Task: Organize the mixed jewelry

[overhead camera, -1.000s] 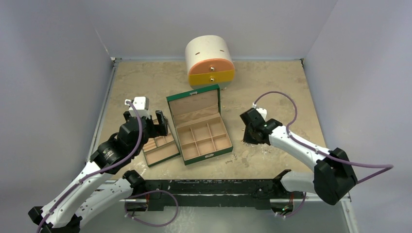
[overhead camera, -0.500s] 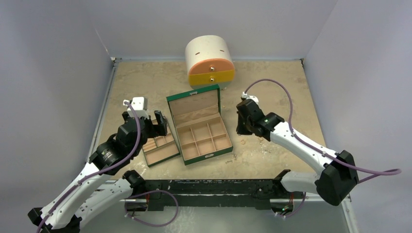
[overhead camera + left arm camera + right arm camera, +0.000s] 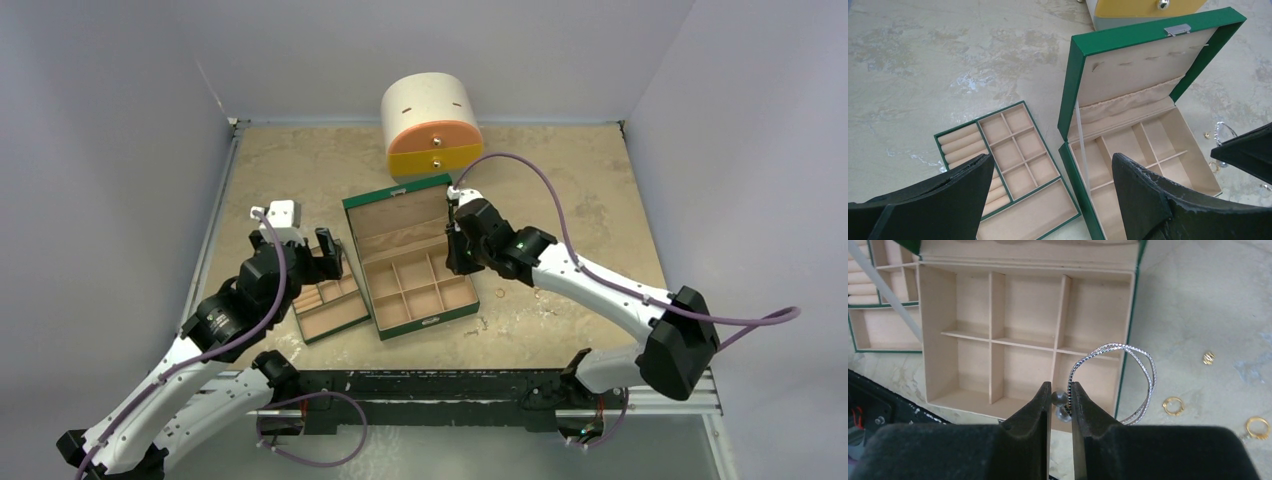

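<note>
Overall, the mottled tan surface [image 3: 560,180] carries a round cream, orange and yellow drawer chest [image 3: 430,110] at the back. In front of it the green box [image 3: 425,323] lies with its lid raised, and a green-rimmed tray [image 3: 335,327] sits just beside it on the left. The left end effector [image 3: 1052,159] hovers above the tray and box, released, with its fingers spread wide. The right end effector [image 3: 1061,390] is clenched on the beaded end of a silvery loop [image 3: 1143,365], which hangs above the box's right wall. Two gold rings [image 3: 1173,406] and a ribbed gold bit [image 3: 1208,358] lie on the surface right of the box.
</note>
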